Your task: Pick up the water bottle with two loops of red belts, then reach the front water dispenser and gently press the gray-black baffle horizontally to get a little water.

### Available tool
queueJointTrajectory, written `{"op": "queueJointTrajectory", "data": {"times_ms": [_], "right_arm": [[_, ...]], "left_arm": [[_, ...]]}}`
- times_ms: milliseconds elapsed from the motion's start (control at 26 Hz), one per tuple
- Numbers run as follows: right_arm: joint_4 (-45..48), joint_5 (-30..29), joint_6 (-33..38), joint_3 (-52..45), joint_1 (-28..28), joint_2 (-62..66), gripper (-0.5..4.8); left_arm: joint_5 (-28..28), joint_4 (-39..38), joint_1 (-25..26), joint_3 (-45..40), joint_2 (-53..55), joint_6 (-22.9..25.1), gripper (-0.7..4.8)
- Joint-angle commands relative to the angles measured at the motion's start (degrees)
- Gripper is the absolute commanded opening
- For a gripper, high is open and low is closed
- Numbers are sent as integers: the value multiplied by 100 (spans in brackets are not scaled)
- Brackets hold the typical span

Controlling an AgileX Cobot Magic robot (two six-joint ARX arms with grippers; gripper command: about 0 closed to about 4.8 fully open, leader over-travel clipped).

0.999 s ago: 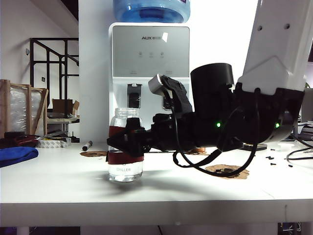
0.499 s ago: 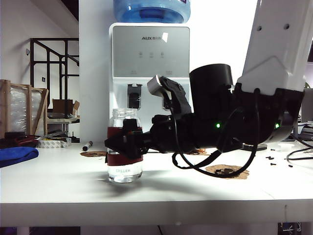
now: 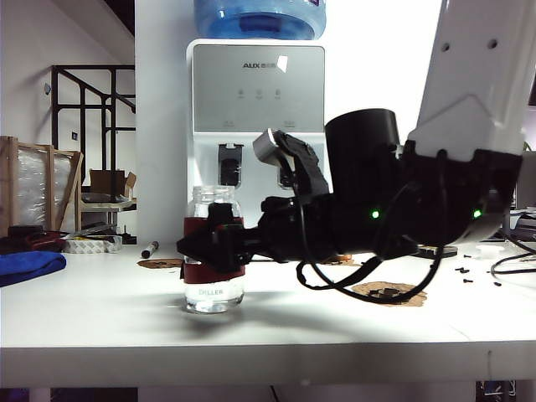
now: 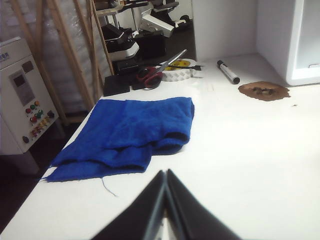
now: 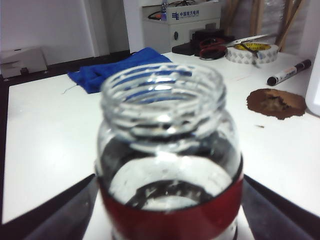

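Two dark fingers of the right gripper (image 3: 203, 248) stand wide on either side of the water bottle (image 3: 214, 261), level with its upper red band; in the right wrist view both fingertips (image 5: 60, 207) show clear of the glass, so nothing is held. The bottle (image 5: 169, 165) rests upright on the white table (image 3: 109, 327), near its front edge and in front of the water dispenser (image 3: 255, 126). Judging by the open jaws around a standing bottle, the right arm is either about to grip it or has set it down; the pictures alone do not say which.

The left gripper (image 4: 165, 197) has its two fingers pressed together on nothing, hovering over bare table near a blue cloth (image 4: 127, 131), well away from the bottle. It seems parked out of the way so the right arm can work alone.

Faint white lettering near the bottle's base reads roughly "OILLER", though I cannot be sure of each letter. The dispenser's silver panel carries "AUX" beside a small white sticker, and its two dark taps sit in the recess behind the arm. A black marker (image 4: 228, 72) and a tape roll (image 4: 178, 73) lie beyond the cloth.
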Motion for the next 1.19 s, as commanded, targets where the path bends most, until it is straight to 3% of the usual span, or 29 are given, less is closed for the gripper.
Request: {"op": "queueJointTrajectory", "data": {"times_ms": [38, 422, 461, 499, 691, 999, 1191], "right_arm": [[-17, 85, 28, -144, 13, -262, 479], [-205, 509, 17, -1582, -68, -1394, 472], [-299, 485, 35, -1941, -118, -1794, 168], [-343, 487, 28, -2105, -125, -2006, -1], [-1016, 837, -7, -2933, -125, -3779, -5], [-3418, 2103, -35, -3322, -166, -5853, -5], [-4229, 2105, 188, -3967, -1211, -7346, -5]], "left_arm": [[-15, 87, 4, -17, -9, 26, -4], [4, 227, 4, -57, -9, 26, -4], [-2, 225, 4, -57, -9, 26, -4], [0, 227, 4, -57, -9, 26, -4], [0, 212, 4, -57, -9, 26, -4], [0, 212, 4, -55, -9, 26, -4], [0, 210, 4, -55, -9, 26, -4]]}}
